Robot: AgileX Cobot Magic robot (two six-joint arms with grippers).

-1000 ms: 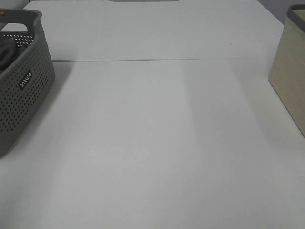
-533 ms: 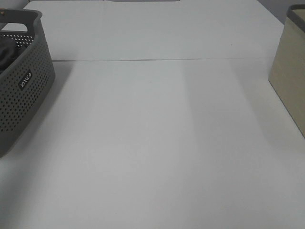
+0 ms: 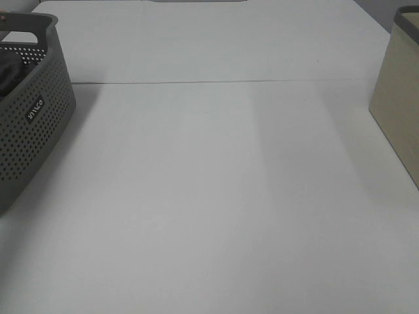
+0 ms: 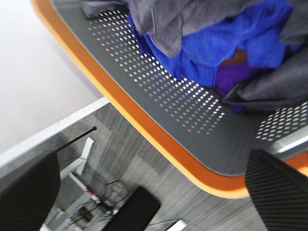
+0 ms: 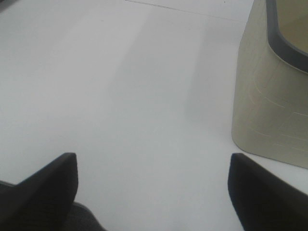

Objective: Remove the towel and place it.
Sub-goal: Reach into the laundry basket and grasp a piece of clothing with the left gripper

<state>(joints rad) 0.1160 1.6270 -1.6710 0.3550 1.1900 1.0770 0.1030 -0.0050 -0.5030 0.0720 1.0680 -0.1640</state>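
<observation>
The dark grey towel [image 4: 161, 21] lies crumpled in a grey perforated basket [image 4: 163, 103] with an orange rim, on top of a blue cloth [image 4: 216, 43] and a purple cloth [image 4: 236, 74]. In the exterior high view the basket [image 3: 33, 124] stands at the far left, with a dark bit of towel [image 3: 8, 73] showing inside. My left gripper [image 4: 154, 192] is open and empty, hovering over the basket's rim, apart from the towel. My right gripper [image 5: 156, 192] is open and empty above the white table [image 5: 120, 96]. Neither gripper shows in the exterior high view.
A beige bin [image 3: 399, 98] with a dark rim stands at the table's right edge; it also shows in the right wrist view [image 5: 274, 91]. Beyond the basket's rim, the left wrist view shows the floor with cables and a black device [image 4: 130, 211].
</observation>
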